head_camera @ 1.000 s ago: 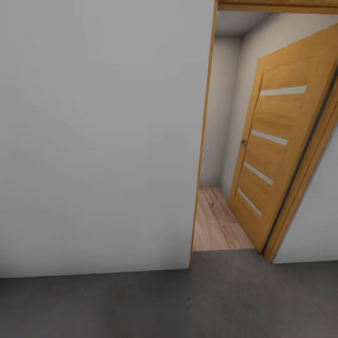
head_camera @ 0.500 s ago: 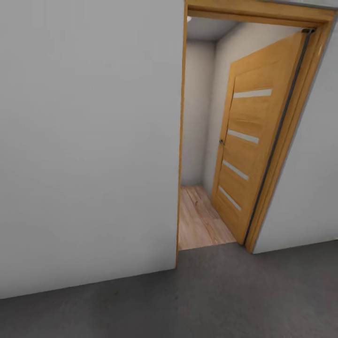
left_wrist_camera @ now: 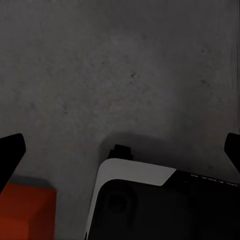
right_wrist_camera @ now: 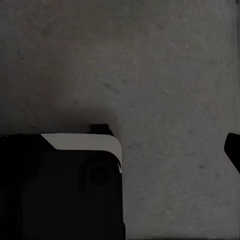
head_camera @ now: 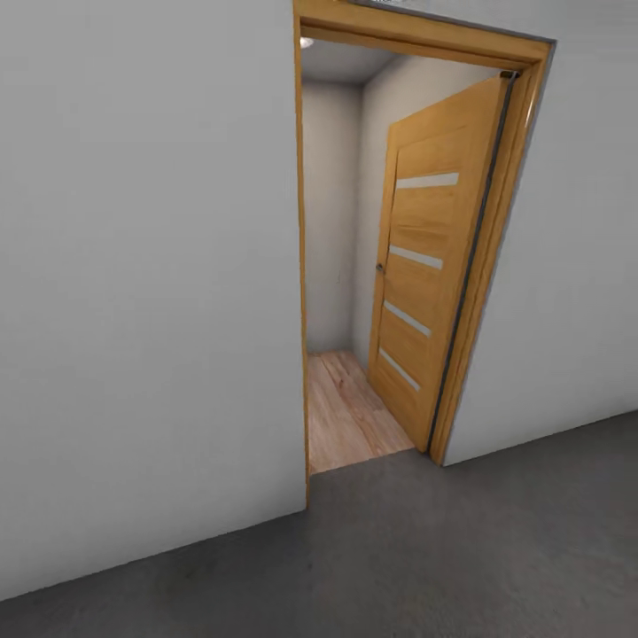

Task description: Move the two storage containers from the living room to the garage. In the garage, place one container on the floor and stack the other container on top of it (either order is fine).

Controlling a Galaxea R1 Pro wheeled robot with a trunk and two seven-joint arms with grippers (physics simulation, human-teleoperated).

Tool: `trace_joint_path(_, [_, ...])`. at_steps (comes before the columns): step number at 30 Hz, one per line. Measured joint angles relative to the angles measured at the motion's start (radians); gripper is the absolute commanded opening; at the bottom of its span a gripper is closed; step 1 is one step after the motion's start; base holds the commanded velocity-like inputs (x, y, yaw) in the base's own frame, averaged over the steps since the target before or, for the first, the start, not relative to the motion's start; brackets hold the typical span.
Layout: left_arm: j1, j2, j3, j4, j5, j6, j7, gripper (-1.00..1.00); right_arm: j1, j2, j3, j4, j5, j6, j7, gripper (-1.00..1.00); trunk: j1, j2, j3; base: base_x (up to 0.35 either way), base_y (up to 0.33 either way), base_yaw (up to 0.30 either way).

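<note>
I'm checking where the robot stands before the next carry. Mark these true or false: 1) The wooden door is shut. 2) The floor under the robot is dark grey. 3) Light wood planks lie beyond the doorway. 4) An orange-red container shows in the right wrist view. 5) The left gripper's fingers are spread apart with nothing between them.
1) False: the wooden door stands swung open into the passage.
2) True: the dark grey floor runs up to the threshold.
3) True: the light wood planks start past the doorway.
4) False: an orange-red container corner shows in the left wrist view.
5) True: the left gripper has its fingertips at opposite edges, bare floor between.
</note>
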Motion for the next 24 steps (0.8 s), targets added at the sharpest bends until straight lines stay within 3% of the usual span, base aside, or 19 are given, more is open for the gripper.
trace_joint_path(13, [0.0,0.0,0.0,0.0,0.0,0.0,0.0,1.0,0.0,0.0,0.0,0.0,0.0,0.0,0.0,1.0,0.0,0.0,0.007,0.0,0.0,-0.259])
trace_joint_path(24, [0.0,0.0,0.0,0.0,0.0,0.0,0.0,1.0,0.0,-0.002,0.0,0.0,0.0,0.0,0.0,1.0,0.0,0.0,0.009,0.0,0.0,-0.133])
